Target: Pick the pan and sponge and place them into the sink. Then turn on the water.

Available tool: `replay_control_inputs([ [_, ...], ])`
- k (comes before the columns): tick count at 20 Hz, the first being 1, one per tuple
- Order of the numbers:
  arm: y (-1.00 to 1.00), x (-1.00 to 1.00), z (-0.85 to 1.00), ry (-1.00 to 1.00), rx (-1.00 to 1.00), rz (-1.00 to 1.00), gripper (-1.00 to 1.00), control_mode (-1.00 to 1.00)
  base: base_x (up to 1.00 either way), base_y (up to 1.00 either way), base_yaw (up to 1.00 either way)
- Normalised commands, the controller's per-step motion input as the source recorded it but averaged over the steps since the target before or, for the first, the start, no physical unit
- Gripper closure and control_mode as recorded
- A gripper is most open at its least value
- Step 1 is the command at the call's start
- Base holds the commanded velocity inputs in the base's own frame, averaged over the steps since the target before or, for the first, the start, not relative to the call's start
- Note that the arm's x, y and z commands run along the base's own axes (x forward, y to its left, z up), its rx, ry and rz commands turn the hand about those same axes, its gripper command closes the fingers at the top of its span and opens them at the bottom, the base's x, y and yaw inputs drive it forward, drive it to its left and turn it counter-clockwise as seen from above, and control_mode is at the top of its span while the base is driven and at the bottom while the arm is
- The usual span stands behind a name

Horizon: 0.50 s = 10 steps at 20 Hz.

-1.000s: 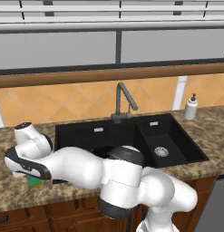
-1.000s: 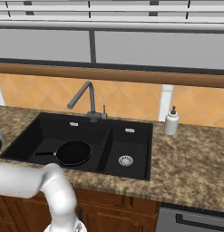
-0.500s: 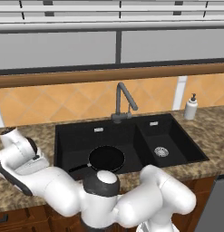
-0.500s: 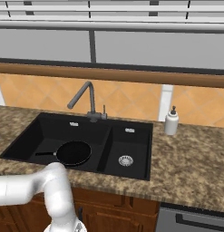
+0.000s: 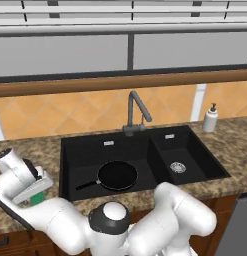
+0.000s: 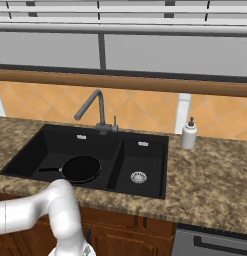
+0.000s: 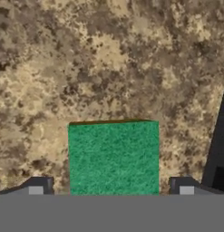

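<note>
Pan (image 5: 117, 175) already lying in the left basin of the sink (image 5: 195, 148); sponge (image 7: 113, 157) flat on the counter (image 7: 109, 59) left of it; gripper (image 7: 111, 190) poised above, jaws spread wide either side, holding nothing, apparently lined up to grasp.

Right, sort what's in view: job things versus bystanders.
Job:
pan, lying in the left basin
sponge, on the counter between the open jaws
sink
faucet, no water running

Bystanders:
soap dispenser
counter
</note>
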Motion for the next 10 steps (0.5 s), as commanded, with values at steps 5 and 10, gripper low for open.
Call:
replay_control_inputs([
  [5, -0.75, -0.58, -0.51, -0.13, 0.08, 0.14, -1.00, -1.00, 0.00, 0.00, 0.00],
  [10, -0.61, -0.15, -0.93, -0.02, 0.18, 0.16, -1.00, -1.00, 0.00, 0.00, 0.00],
])
